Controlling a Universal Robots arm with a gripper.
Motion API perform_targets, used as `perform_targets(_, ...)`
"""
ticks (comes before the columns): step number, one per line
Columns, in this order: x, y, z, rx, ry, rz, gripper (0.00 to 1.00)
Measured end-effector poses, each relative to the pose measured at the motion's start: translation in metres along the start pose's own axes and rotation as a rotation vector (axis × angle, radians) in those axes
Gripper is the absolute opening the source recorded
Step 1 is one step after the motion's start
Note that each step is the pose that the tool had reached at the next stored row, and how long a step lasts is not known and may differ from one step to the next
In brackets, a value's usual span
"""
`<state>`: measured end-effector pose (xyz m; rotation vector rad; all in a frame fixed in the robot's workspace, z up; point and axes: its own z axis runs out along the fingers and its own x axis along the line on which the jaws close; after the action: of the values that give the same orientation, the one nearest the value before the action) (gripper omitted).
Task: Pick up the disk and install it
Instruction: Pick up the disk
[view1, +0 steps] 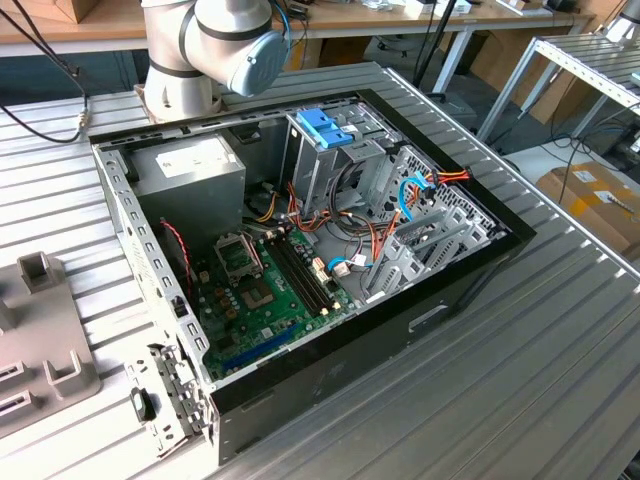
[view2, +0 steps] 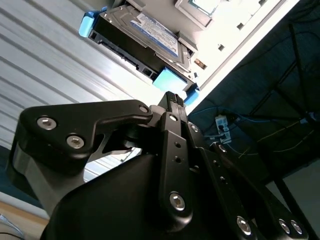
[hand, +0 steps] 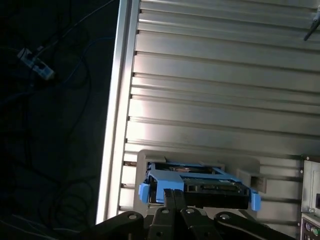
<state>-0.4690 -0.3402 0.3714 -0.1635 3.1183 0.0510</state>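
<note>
First wrist view: disk (hand: 210, 187) sits in grey holder (hand: 200, 155) on ribbed table (hand: 225, 100), not yet lifted; gripper (hand: 175, 192) close by, fingers pressed together on nothing; pick and install both outstanding

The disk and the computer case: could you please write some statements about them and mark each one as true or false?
1. The disk lies in a pale holder on the ribbed metal table. True.
2. The disk has red side rails. False: the rails are blue.
3. The computer case is closed with a side panel. False: it is open, and the green motherboard shows.
4. The disk carries a pale label. True.
5. The end effector has its fingers spread wide. False: they are together.
</note>
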Motion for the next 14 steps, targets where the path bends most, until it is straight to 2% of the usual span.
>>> perform_targets(11,0.0000,0.0000,0.0001,0.0025,0.0024,-0.065,0.11)
perform_targets(14,0.0000,0.0000,0.0001,0.0023,0.0025,-0.070,0.11)
